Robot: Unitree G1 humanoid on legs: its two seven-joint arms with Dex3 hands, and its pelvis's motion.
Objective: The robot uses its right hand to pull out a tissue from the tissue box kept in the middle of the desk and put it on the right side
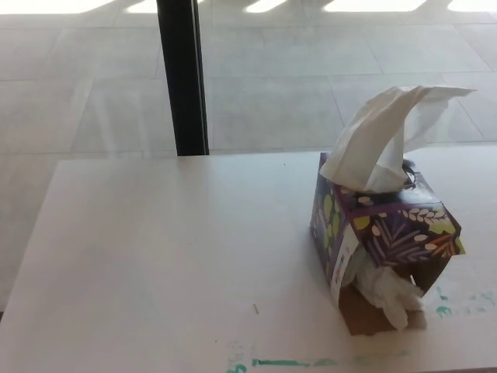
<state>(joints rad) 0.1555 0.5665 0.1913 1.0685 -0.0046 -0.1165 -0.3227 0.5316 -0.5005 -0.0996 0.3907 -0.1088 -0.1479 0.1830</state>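
Hands of the robot do not show in the head view, so their state cannot be told. Purple cube-shaped cardboard tissue box (386,233) with leaf print stands on the white desk (171,264), right of centre. White tissue (388,136) rises from its top; crumpled tissue (388,291) spills from its torn front.

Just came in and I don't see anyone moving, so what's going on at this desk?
Nothing is being handled right now; neither robot hand is in view. A purple patterned tissue box stands on the white desk, right of centre. One tissue sticks up from its top, not yet pulled out. The box's near side is torn open, with crumpled tissue spilling from it. Green marks show along the desk's near edge.
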